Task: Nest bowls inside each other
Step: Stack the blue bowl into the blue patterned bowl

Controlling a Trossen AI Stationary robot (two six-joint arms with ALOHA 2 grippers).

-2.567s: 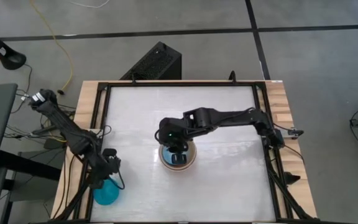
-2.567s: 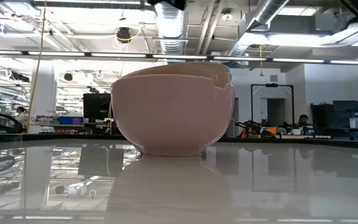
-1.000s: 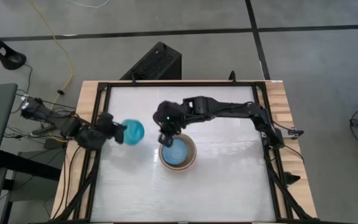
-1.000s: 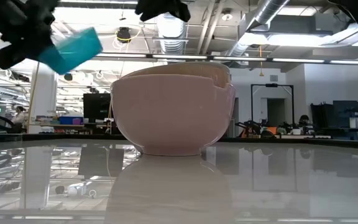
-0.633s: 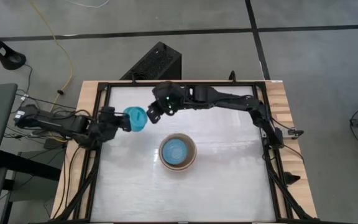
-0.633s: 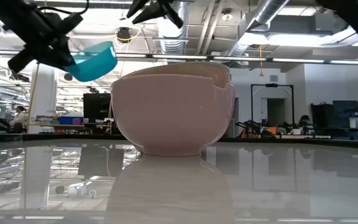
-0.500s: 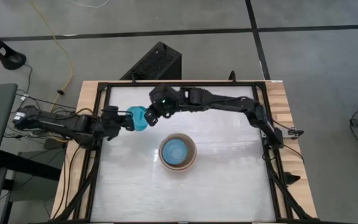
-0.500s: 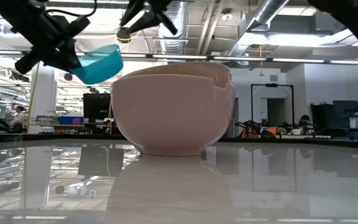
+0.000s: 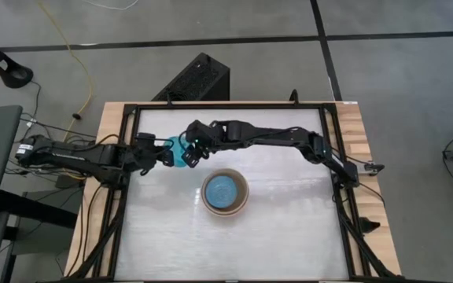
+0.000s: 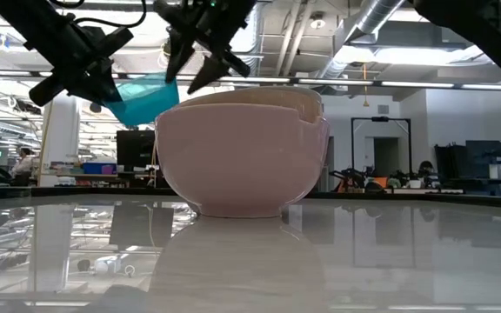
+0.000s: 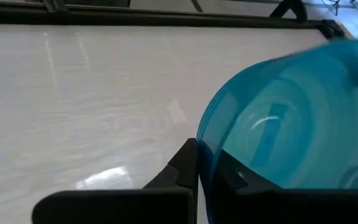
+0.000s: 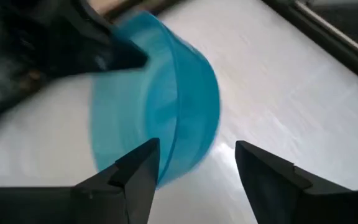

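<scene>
The teal bowl [image 9: 178, 152] hangs tilted above the table, left of the stack, with my left gripper [image 9: 162, 154] shut on its rim. My right gripper [image 12: 194, 180] reaches in from the right and stands open, its fingers on either side of the bowl's opposite edge [image 12: 191, 155]. I cannot tell whether they touch it. The stack [image 9: 244, 196] rests on its base at the table's middle. Its outer bowl is salmon-pink [image 10: 242, 156], and a light-blue bowl [image 9: 223, 191] sits innermost. My left gripper pinches the teal bowl's rim [image 11: 205, 146] on the bowl's left side, with one finger [image 11: 182, 165] outside the wall and the other [image 11: 232, 179] inside. The fingers come from the table's left, slanting slightly down. The bowl is lifted clear of the table and tilted.
A black frame [image 9: 132, 118] edges the white tabletop. Bare table lies at the near side [image 9: 234, 251] and to the right of the stack [image 9: 297, 196]. A black box [image 9: 195, 79] stands on the floor beyond the far edge.
My right gripper has left the stack, gone toward the far left and down to the teal bowl, and opened partway. My left gripper has swung the teal bowl a long way toward the far edge and a little toward the middle, still lifted clear.
</scene>
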